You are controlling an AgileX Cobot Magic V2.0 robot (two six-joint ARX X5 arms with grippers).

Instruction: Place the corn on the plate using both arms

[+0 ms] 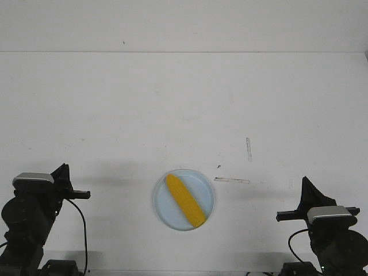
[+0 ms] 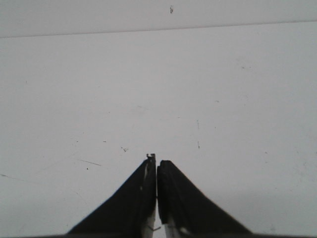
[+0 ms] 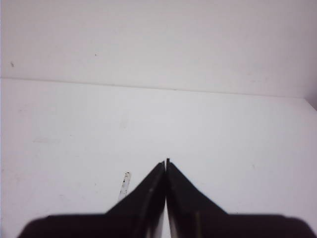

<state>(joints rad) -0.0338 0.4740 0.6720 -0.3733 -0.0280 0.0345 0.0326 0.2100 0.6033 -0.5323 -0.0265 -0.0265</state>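
Note:
The yellow corn lies diagonally in the pale light-blue plate at the front middle of the table. My left gripper is at the front left, well left of the plate, shut and empty; in the left wrist view its jaws meet over bare table. My right gripper is at the front right, well right of the plate, shut and empty; it also shows in the right wrist view. Neither wrist view shows the corn; only a sliver of the plate shows at the bottom left edge of the right one.
Two strips of worn tape lie on the white table right of the plate, one flat and one upright; one strip shows in the right wrist view. A white wall stands at the back.

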